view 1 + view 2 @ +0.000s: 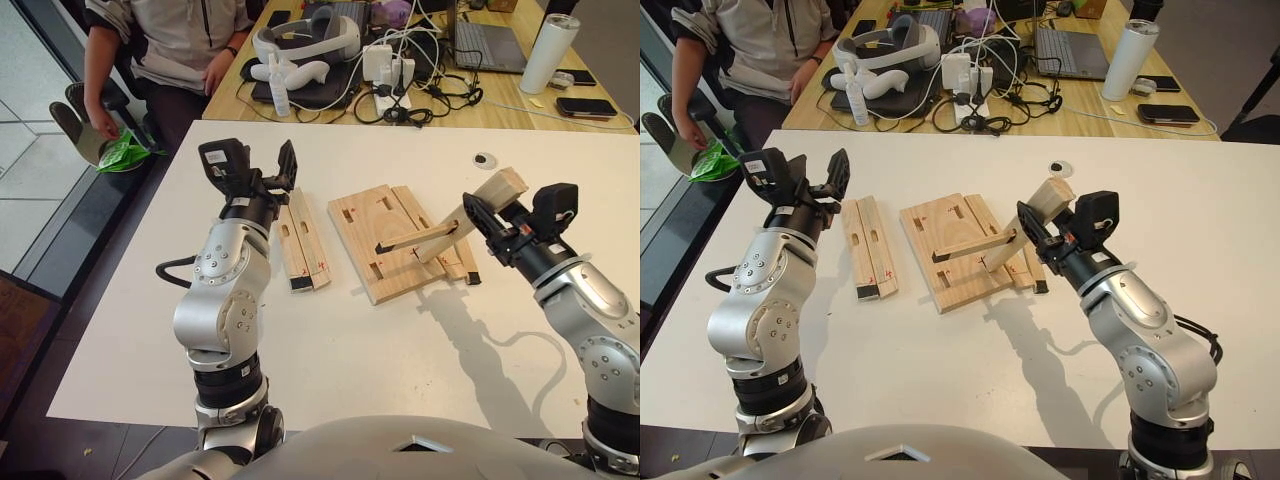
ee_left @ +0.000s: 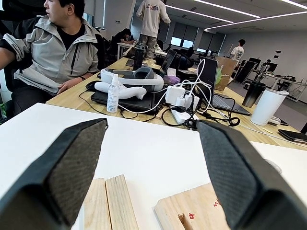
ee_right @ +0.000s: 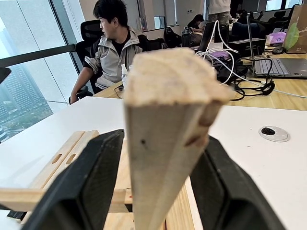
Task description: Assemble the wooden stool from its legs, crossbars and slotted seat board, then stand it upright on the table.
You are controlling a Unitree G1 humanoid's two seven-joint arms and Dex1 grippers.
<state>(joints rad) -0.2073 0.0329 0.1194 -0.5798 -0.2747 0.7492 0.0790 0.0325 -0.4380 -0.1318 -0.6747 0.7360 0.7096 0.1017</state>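
Right claw (image 1: 487, 222) is clamped on a leg (image 1: 505, 187) that slants down toward the seat board (image 1: 375, 225), crossbar (image 1: 415, 240) jutting leftward over it. The board lies flat on the surface (image 1: 400, 360) (right arm clearly nearer). Left claw (image 2: 151, 158) gapes wide, holding nothing, above two spare legs (image 1: 303, 245).
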